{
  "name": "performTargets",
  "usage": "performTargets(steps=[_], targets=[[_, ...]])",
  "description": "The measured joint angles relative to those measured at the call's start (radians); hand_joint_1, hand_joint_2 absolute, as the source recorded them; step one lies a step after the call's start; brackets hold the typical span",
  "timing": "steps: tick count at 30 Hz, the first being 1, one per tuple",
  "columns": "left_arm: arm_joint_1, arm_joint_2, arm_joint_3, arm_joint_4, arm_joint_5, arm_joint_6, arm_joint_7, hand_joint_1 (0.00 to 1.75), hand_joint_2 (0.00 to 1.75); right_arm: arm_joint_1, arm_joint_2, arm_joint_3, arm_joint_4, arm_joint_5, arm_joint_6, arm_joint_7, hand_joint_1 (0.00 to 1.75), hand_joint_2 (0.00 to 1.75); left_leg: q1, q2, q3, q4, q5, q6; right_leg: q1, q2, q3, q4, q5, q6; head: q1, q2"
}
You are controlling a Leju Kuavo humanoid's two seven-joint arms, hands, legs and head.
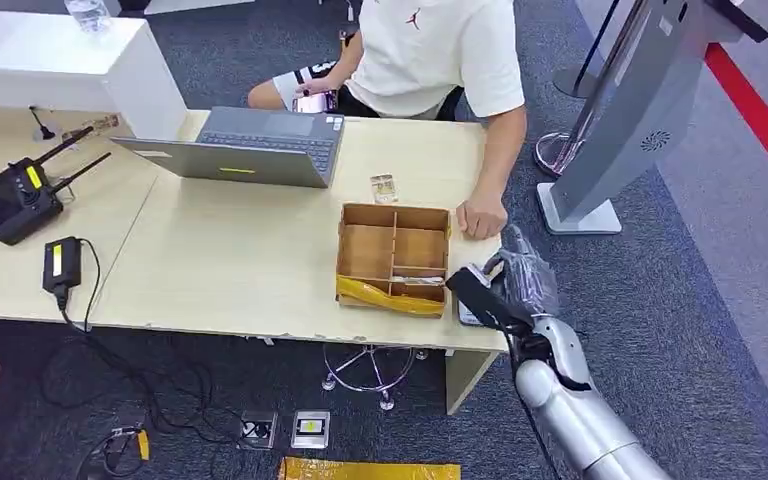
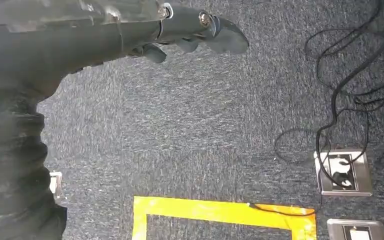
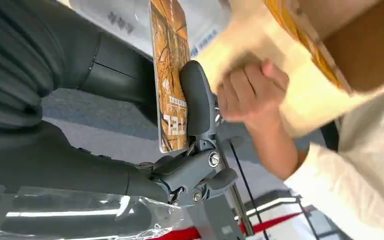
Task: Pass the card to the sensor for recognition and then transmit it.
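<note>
Card [image 3: 170,75] pinched flat between thumb [image 3: 196,100] and fingers of right hand [image 1: 495,290]; printed orange face visible in right wrist view, hold looks secure; hand sits at the table's [image 1: 240,270] right front corner, just past the divided cardboard box [image 1: 395,255], one compartment of which holds another card-like item.

Step in hand, as I judge it: carry the card to the sensor; the likely target is the flat grey-white device on the table's right front corner, under the hand, though the reader face itself cannot be made out. To do it well: keep the pinch unchanged; stay over the device, beside the box; present the card's flat face squarely, not edge-on.

Room: a person's fist [image 1: 480,218] rests on the table's right edge just beside the box and near the hand, so that side is tight; open carpet lies between table and the grey kiosk stand.

Left hand [image 2: 190,35] hangs over the floor, fingers loosely apart, holding nothing; laptop [image 1: 250,145] well apart toward the rear edge.
</note>
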Motion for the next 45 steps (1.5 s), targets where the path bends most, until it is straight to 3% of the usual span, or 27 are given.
performTargets(steps=[6, 21, 27, 30, 33, 38, 41, 45], targets=[[-0.008, -0.003, 0.008, 0.007, -0.028, -0.017, 0.017, 0.0, 1.75, -0.007, 0.008, 0.02, 0.079, 0.0, 0.05, 0.029, 1.75, 1.75, 0.0, 0.0, 0.0, 0.0, 0.0, 0.0, 0.0, 0.0, -0.001, 0.0, 0.0, 0.0, 0.0, 0.0], [-0.012, -0.003, 0.008, 0.005, -0.036, -0.021, 0.043, 0.0, 1.75, -0.011, 0.008, 0.023, 0.101, 0.021, 0.05, 0.061, 1.75, 1.75, 0.0, 0.004, 0.001, 0.0, 0.0, 0.0, 0.0, 0.005, 0.0, 0.0, 0.0, 0.0, 0.0, 0.0], [-0.014, -0.003, 0.014, -0.002, -0.047, -0.03, 0.053, 0.0, 1.75, -0.009, -0.001, 0.021, 0.13, 0.03, -0.004, 0.077, 1.75, 1.75, 0.0, 0.005, 0.003, 0.0, 0.0, 0.0, 0.0, 0.005, 0.0, 0.0, 0.0, 0.0, 0.0, 0.0], [-0.015, -0.003, 0.014, -0.002, -0.052, -0.03, 0.053, 0.0, 1.75, 0.005, -0.011, 0.009, 0.116, 0.03, -0.099, 0.056, 1.75, 1.75, 0.0, 0.004, 0.002, 0.0, 0.0, 0.0, 0.0, 0.005, 0.0, 0.0, 0.0, 0.0, 0.0, 0.0], [-0.012, -0.003, 0.014, -0.002, -0.055, -0.029, 0.053, 0.0, 1.75, 0.021, -0.028, -0.017, 0.05, 0.055, -0.18, 0.069, 1.75, 1.75, 0.0, 0.005, 0.002, 0.0, 0.0, 0.0, 0.0, 0.005, 0.0, 0.0, 0.0, 0.0, 0.0, 0.0], [-0.008, -0.003, 0.014, -0.004, -0.058, -0.027, 0.058, 0.0, 1.75, 0.034, -0.061, -0.102, -0.206, 0.116, -0.282, 0.083, 1.75, 1.75, 0.0, 0.005, 0.002, 0.0, 0.0, 0.0, 0.0, 0.005, 0.0, 0.0, 0.001, 0.0, 0.0, 0.0], [-0.007, -0.003, 0.014, -0.004, -0.057, -0.027, 0.06, 0.0, 1.75, 0.023, -0.074, -0.141, -0.359, 0.151, -0.282, 0.086, 1.75, 1.75, 0.0, 0.004, 0.001, 0.0, 0.0, 0.0, 0.0, 0.005, 0.0, 0.001, 0.001, 0.0, 0.0, 0.0], [-0.019, -0.006, 0.013, -0.002, -0.058, -0.031, 0.058, 0.0, 1.75, -0.068, -0.071, -0.132, -0.53, 0.2, -0.189, 0.078, 1.75, 1.75, 0.0, 0.006, 0.002, 0.0, 0.0, -0.001, 0.0, 0.007, 0.0, 0.001, 0.001, 0.0, 0.0, 0.0]])
